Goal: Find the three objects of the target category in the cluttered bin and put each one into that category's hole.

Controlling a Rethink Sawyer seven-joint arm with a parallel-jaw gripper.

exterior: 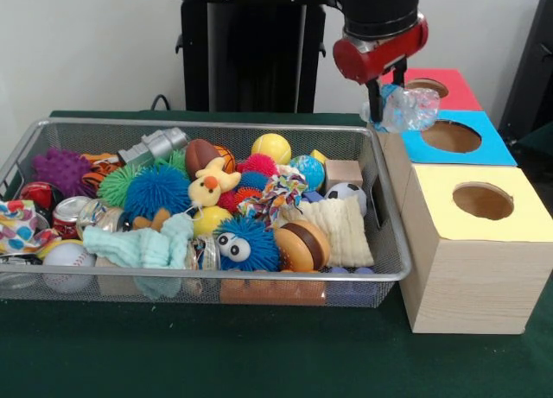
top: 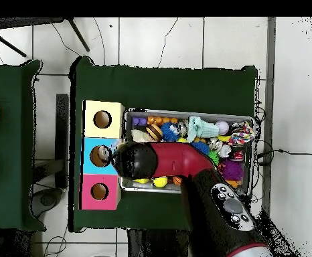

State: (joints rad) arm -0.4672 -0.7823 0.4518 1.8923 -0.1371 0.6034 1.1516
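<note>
My gripper [exterior: 378, 104] hangs from the red and black arm just left of the blue box. It is shut on a crumpled clear plastic bottle [exterior: 404, 110], held above the gap between the wire-mesh bin [exterior: 216, 124] and the blue box's hole [exterior: 450, 136]. The bin is full of mixed toys, balls, cans and cloths. In the overhead view the arm [top: 179, 164] covers the gripper; a bit of the clear plastic bottle [top: 104, 155] shows over the blue box's hole. The bin's rim [top: 185, 112] shows beside the boxes.
Three wooden boxes with round holes stand in a row beside the bin: red top [exterior: 454, 91], blue top [exterior: 484, 148], yellow top [exterior: 518, 212]. Green cloth [exterior: 259, 355] covers the table. The robot's black pedestal [exterior: 246, 53] stands behind the bin.
</note>
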